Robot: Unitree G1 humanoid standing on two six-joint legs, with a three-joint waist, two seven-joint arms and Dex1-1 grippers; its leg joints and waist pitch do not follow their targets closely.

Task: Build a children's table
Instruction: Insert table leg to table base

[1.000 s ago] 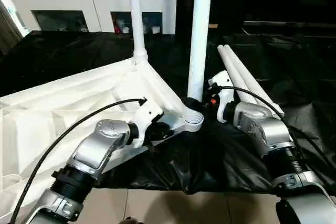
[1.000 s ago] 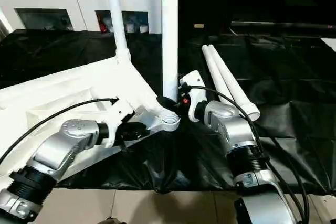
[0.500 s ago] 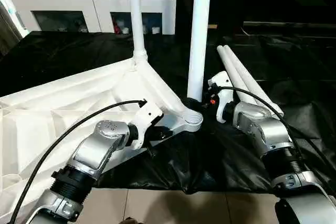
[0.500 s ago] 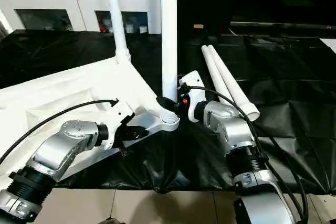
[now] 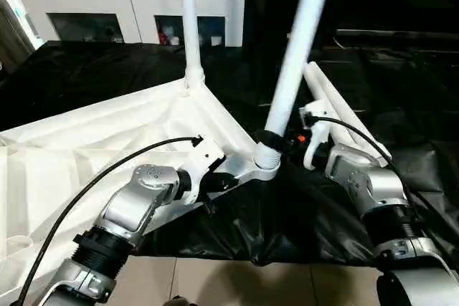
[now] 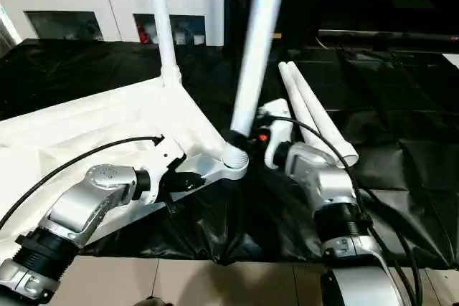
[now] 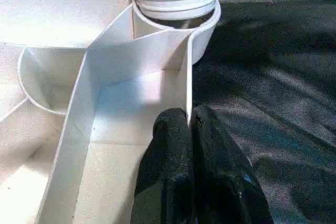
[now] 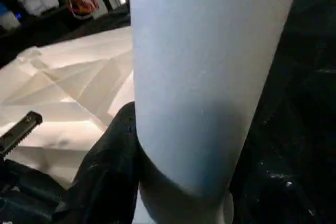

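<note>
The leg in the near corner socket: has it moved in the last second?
Yes. The leg stood upright beside the far leg; now its top leans toward the robot's right, away from it.

You see the white table top [image 5: 86,148] lying upside down on the black sheet, its ribbed underside facing up. One leg [image 5: 189,19] stands upright in the far corner socket. A second leg [image 5: 297,55] sits in the near corner socket [image 5: 264,164] — tilted, leaning toward your right, its threaded end partly exposed. Two spare legs [image 6: 315,112] lie side by side, just beyond that corner.
</note>
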